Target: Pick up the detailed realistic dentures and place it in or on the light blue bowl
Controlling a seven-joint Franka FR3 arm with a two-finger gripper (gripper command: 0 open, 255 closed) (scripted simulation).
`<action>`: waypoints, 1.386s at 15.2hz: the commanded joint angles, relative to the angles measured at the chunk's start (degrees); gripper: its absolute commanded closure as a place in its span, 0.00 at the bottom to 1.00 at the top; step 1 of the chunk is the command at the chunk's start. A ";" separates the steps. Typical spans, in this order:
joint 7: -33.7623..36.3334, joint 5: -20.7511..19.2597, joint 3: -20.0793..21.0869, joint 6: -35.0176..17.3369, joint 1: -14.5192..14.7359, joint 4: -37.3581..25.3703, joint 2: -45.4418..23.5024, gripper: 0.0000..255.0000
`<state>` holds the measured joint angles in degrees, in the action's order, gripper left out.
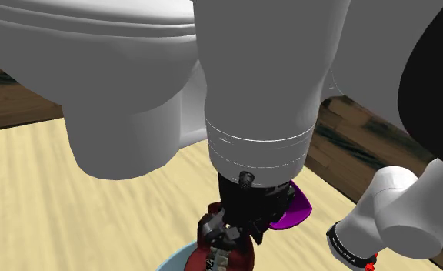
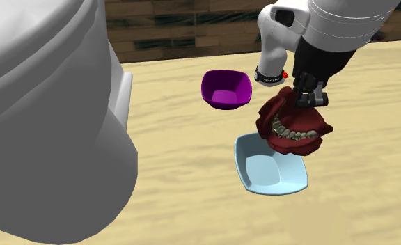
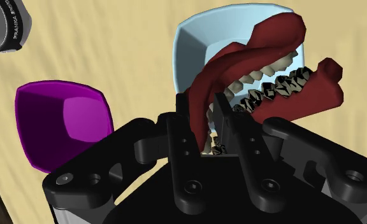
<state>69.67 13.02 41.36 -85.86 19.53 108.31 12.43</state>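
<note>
- Big white toilet (image 2: 46, 125): takes up the 2nd ext. view's left; in the shoulder view (image 1: 120, 92) it sits top left, right behind the arm.
- Floor (image 2: 178, 209): pale wood-grain surface. Both bowls sit on it. Dark plank wall (image 2: 192, 28) runs along the far side.
- Arm (image 1: 266, 77): white w/ dark joints, comes down thru the shoulder view's centre. In the 2nd ext. view (image 2: 345, 28) it enters top right.
- Light blue bowl (image 2: 269, 174): squarish w/ rounded corners, upright on the floor, nothing resting on its bottom. In the wrist view (image 3: 195, 44) it lies beyond the fingers, partly hidden by the dentures. Just a sliver of rim at the shoulder view's bottom edge (image 1: 174, 260).
- Purple bowl (image 2: 225, 89): same squarish shape, upright, near the blue one but not touching it. Also seen in the wrist view (image 3: 61, 121) and behind the gripper in the shoulder view (image 1: 293, 212).
- Dentures (image 2: 293, 129): dark red gums, greyish teeth, upper + lower halves gaping apart. They hang from the gripper over the blue bowl's edge nearest the arm, and in the 2nd ext. view overlap its rim. Can't tell if they touch it. Wrist view (image 3: 265, 57) puts them betw. fingers and blue bowl.
- Gripper (image 3: 206, 127): black, pointing down, fingers drawn close w/ only a narrow gap, pinching the dentures' red gum edge. Also seen at (image 2: 305, 97) and (image 1: 239, 223).
</note>
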 commanded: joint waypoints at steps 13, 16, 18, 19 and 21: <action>0.43 0.43 1.85 -10.03 0.72 9.19 -0.77 1.00; 0.45 0.30 2.24 -12.38 0.77 11.09 -1.31 1.00; 0.50 0.17 2.51 -13.95 0.80 12.29 -1.75 1.00; 0.54 0.09 2.65 -14.75 0.80 12.88 -2.00 1.00; 0.64 -0.10 2.94 -16.34 0.82 14.01 -2.55 1.00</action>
<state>70.33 13.15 44.21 -101.39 20.42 121.90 10.29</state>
